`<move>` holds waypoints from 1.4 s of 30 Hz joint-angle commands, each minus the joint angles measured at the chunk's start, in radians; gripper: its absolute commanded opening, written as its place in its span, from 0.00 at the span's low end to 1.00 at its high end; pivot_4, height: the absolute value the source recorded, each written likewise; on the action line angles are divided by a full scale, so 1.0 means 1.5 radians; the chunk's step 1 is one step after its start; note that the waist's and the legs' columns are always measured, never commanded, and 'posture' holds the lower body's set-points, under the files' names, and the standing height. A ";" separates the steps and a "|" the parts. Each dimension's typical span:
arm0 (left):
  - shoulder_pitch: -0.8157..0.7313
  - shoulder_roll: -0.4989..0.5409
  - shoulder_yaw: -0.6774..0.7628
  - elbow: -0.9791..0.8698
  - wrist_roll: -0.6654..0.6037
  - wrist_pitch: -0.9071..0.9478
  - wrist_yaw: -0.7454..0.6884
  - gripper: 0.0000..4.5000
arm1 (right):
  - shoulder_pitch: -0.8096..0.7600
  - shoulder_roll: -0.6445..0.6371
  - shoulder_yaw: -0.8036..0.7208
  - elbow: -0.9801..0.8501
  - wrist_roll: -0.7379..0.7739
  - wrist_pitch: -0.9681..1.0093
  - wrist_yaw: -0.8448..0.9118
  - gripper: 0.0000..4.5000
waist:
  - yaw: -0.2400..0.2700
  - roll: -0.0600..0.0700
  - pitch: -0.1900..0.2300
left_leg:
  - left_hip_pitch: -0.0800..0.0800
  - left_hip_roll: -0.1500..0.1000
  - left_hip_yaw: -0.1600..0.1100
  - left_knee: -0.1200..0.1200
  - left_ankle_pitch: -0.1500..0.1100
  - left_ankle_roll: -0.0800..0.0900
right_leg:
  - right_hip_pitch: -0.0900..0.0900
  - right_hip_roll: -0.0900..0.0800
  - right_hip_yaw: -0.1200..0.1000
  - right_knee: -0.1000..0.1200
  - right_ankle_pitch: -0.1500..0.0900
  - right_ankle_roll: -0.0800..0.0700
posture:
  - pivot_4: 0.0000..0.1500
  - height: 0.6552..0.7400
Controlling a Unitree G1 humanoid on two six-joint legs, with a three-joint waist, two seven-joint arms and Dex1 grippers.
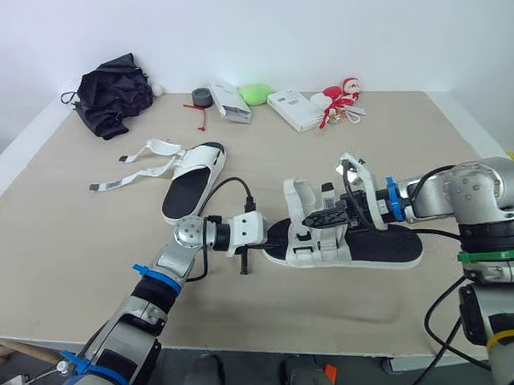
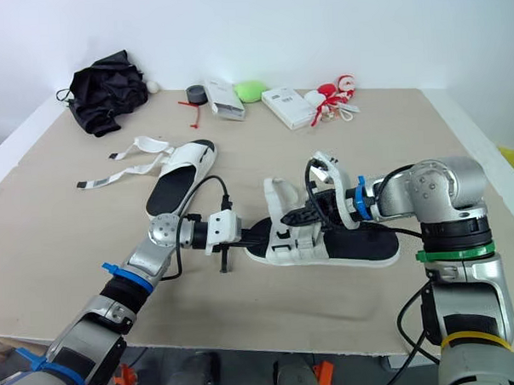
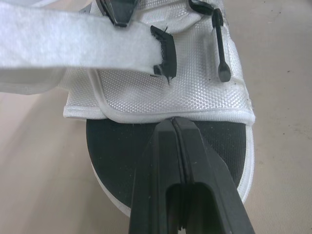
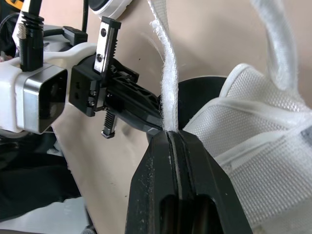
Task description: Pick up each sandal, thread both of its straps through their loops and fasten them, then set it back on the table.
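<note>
The sandal (image 1: 383, 248) lies flat on the table (image 1: 64, 261), front and centre between your arms. The second sandal (image 1: 193, 185) sits farther back on the left, straps loose. Your right gripper (image 4: 169, 132) is clamped on a strap (image 4: 165, 73). Your left gripper (image 3: 173, 126) has its jaws together, tips at the front edge of the upper (image 3: 146, 92). Expect a light shoe: firm sole, soft woven upper, and a floppy strap that likely buckles if pushed. Pinch the strap near its free end and pull, steadying by the sole.

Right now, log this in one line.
left gripper: shut at toe of near sandal | right gripper: shut on strap | far sandal: unfastened
</note>
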State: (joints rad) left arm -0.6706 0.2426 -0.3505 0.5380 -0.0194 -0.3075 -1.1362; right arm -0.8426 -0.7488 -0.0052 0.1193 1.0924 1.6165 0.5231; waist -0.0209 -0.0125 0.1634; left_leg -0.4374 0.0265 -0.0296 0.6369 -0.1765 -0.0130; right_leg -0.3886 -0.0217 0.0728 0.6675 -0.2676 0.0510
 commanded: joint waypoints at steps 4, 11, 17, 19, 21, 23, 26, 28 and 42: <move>0.026 0.004 -0.029 0.026 0.027 0.014 -0.010 0.00 | 0.029 -0.026 -0.035 0.017 0.214 -0.001 -0.143 0.02 | 0.000 0.000 0.000 | 0.000 0.000 0.000 0.000 0.000 0.000 | 0.000 0.000 0.000 0.000 0.000 0.000 | 1.00 0.98; 0.025 0.005 -0.029 0.027 0.028 0.012 -0.013 0.00 | 0.071 -0.010 -0.053 0.027 0.305 -0.001 -0.262 0.02 | 0.000 0.000 0.000 | 0.000 0.000 0.000 0.000 0.000 0.000 | 0.000 0.000 0.000 0.000 0.000 0.001 | 1.00 0.98; 0.025 0.006 -0.030 0.028 0.029 0.011 -0.013 0.00 | 0.088 -0.012 -0.051 0.025 0.354 -0.003 -0.343 0.02 | 0.000 0.000 0.000 | 0.000 0.000 0.000 0.000 0.000 0.000 | 0.000 0.000 0.000 -0.001 0.000 0.001 | 1.00 0.98; 0.025 0.007 -0.030 0.028 0.029 0.012 -0.013 0.00 | 0.104 -0.018 -0.042 0.010 0.358 -0.004 -0.361 0.02 | 0.000 0.000 0.000 | 0.000 0.000 0.000 -0.001 0.000 0.001 | 0.000 0.000 0.000 -0.001 0.000 0.001 | 1.00 0.98; 0.026 0.008 -0.030 0.027 0.029 0.012 -0.014 0.00 | 0.113 -0.023 -0.036 0.003 0.366 -0.005 -0.375 0.02 | 0.000 0.000 0.000 | 0.000 0.000 0.000 -0.001 -0.001 0.001 | 0.000 0.000 0.001 -0.001 0.000 0.001 | 1.00 0.98; 0.027 0.009 -0.030 0.026 0.030 0.013 -0.015 0.00 | 0.122 -0.025 -0.028 -0.006 0.366 -0.004 -0.386 0.02 | 0.000 0.000 0.000 | 0.000 0.000 0.000 -0.001 -0.001 0.001 | 0.001 0.001 0.000 -0.001 -0.001 0.001 | 1.00 0.98; 0.027 0.009 -0.030 0.026 0.030 0.013 -0.014 0.00 | 0.137 -0.026 -0.016 -0.021 0.386 -0.012 -0.401 0.02 | 0.000 -0.001 -0.001 | 0.000 0.000 0.000 -0.001 -0.001 0.001 | 0.001 0.001 0.000 -0.001 -0.001 0.000 | 1.00 0.98; 0.026 0.009 -0.030 0.027 0.030 0.014 -0.014 0.00 | 0.142 -0.029 -0.011 -0.020 0.412 -0.024 -0.410 0.02 | 0.000 -0.001 -0.001 | 0.000 0.000 0.000 -0.001 -0.001 0.002 | 0.001 0.001 0.000 -0.001 -0.001 0.000 | 1.00 0.98; 0.026 0.008 -0.030 0.028 0.031 0.015 -0.014 0.00 | 0.137 -0.095 0.038 -0.048 0.587 -0.133 -0.339 0.02 | -0.001 -0.001 -0.001 | 0.000 0.001 0.000 -0.001 -0.002 0.003 | 0.000 0.001 0.000 -0.001 -0.001 0.000 | 1.00 0.98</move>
State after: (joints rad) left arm -0.6668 0.2444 -0.3509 0.5336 -0.0194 -0.3083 -1.1410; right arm -0.6378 -0.8781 0.0520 0.0698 1.9428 1.4341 -0.0007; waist -0.0222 -0.0138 0.1622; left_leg -0.4372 0.0281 -0.0295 0.6356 -0.1789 -0.0086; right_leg -0.3880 -0.0196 0.0736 0.6654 -0.2693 0.0509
